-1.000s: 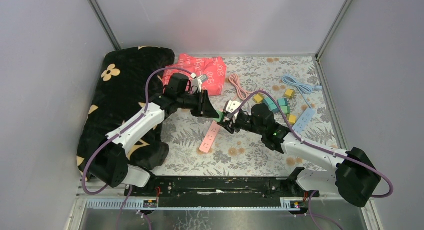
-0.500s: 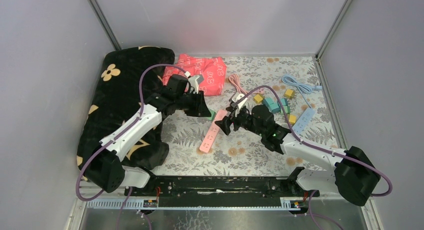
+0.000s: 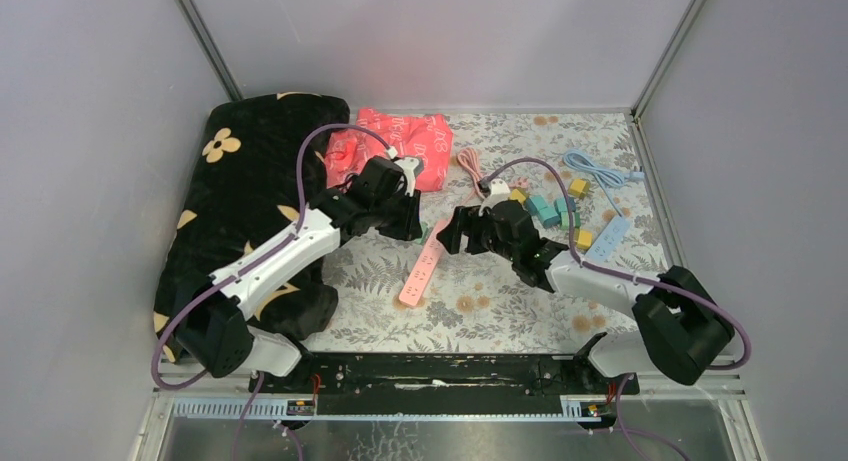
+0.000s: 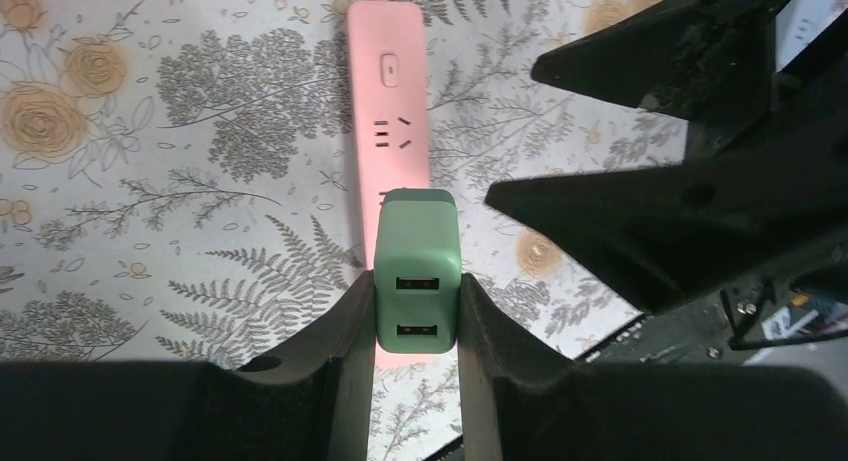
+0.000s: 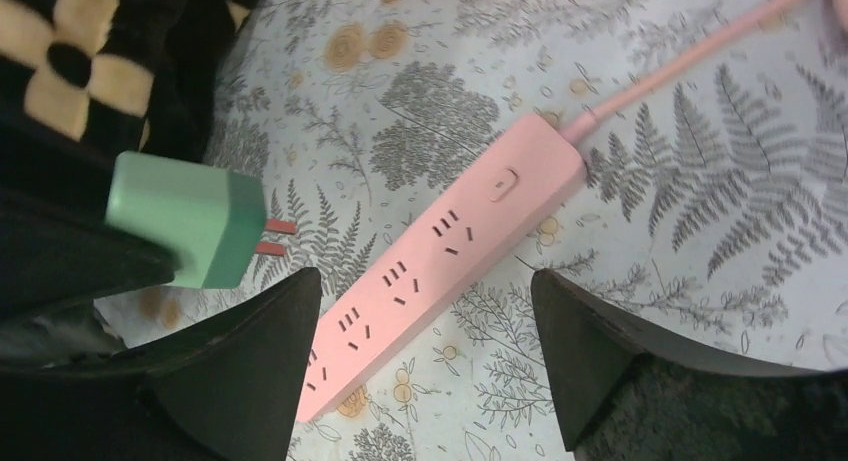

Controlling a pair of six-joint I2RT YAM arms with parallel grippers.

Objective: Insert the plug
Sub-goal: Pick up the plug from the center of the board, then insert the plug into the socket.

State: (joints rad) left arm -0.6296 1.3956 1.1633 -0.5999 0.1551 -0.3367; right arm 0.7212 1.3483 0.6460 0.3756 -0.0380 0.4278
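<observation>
A black flower-print cushion [image 3: 240, 171] fills the left end of the floral-covered counter [image 3: 500, 301], with a red cloth [image 3: 405, 141] just to the right of its back part. The left claw [image 4: 417, 316] is clamped on the green plug [image 4: 417, 246], one finger on each side of its body, the two USB ports facing the wrist camera. The plug hangs above the pink power strip [image 4: 390, 91], over the sockets below the switch; the right wrist view shows its two prongs bare and clear of the strip, in no socket. The strip lies flat on the counter between the two arms, its pink cord running toward the back. The right claw [image 5: 425, 281] stands spread wide and grips nothing, poised well above the counter beside the strip's back end. Farther right lie small coloured blocks [image 3: 555, 211], a pale blue power strip [image 3: 610, 239] and a blue cable [image 3: 598, 169].
</observation>
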